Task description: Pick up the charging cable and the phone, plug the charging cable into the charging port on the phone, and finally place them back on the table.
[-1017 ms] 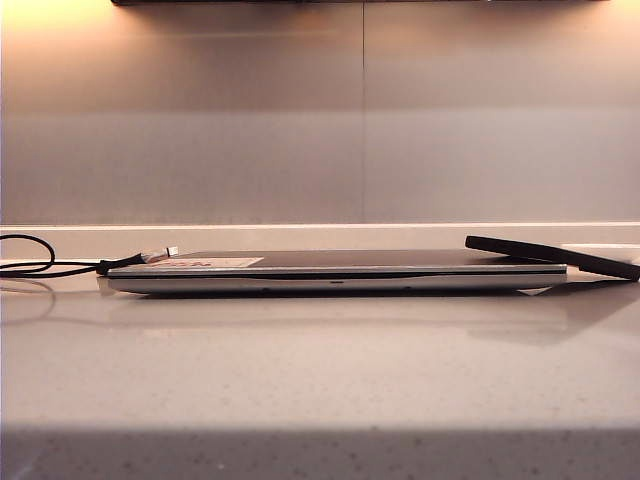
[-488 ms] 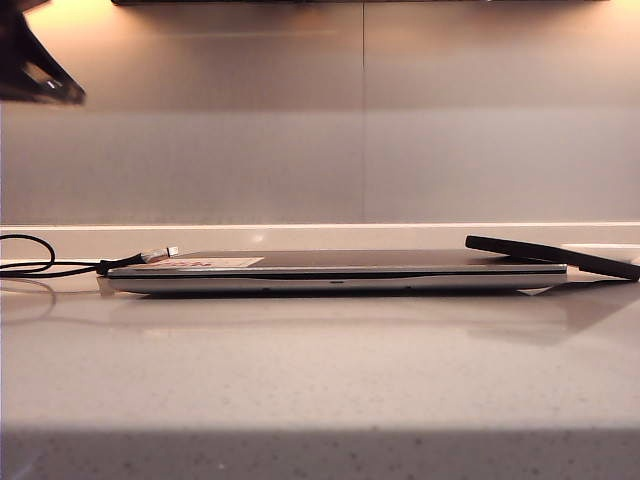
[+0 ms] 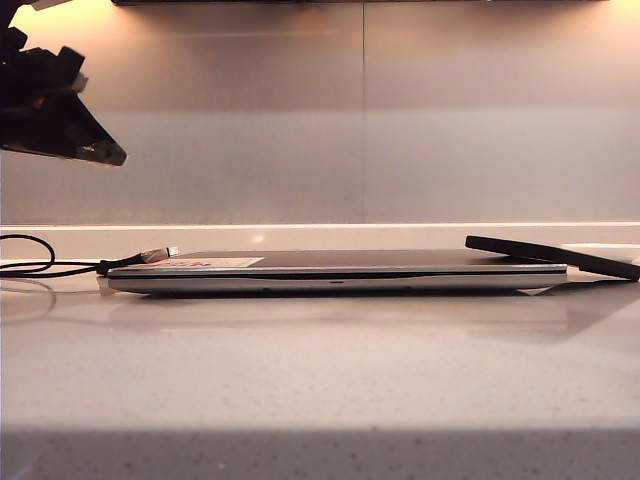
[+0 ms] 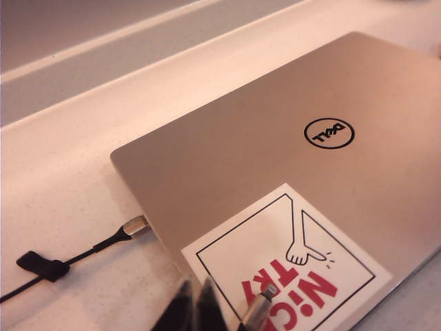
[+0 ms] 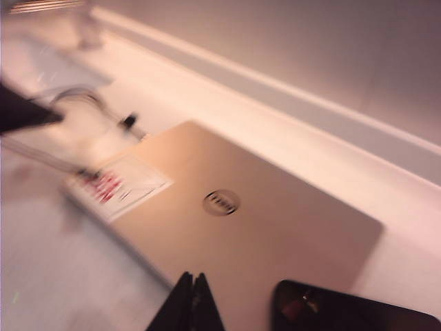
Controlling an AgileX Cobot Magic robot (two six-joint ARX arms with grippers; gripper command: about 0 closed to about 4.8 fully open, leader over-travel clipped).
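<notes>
The charging cable [image 3: 30, 268] loops at the table's [image 3: 320, 380] far left, and its silvery plug [image 3: 162, 254] rests on the closed laptop's left edge. In the left wrist view the plug [image 4: 135, 225] touches that edge. The black phone [image 3: 550, 254] lies tilted, one end on the laptop's right end; it also shows in the right wrist view [image 5: 344, 310]. My left gripper [image 3: 112, 157] hangs shut and empty high above the cable, its tips [image 4: 196, 284] over the laptop's corner. My right gripper [image 5: 192, 276] is shut and empty above the laptop, beside the phone.
A closed silver laptop [image 3: 335, 272] with a red-lettered sticker [image 4: 289, 276] fills the middle of the table. A second silvery plug end [image 4: 259, 306] shows over the sticker. A black strap [image 4: 40, 265] sits on the cord. The grey wall [image 3: 360, 120] stands close behind.
My left gripper has come into the exterior view at the top left and moved down and to the right. Cable, phone and laptop have not moved.
</notes>
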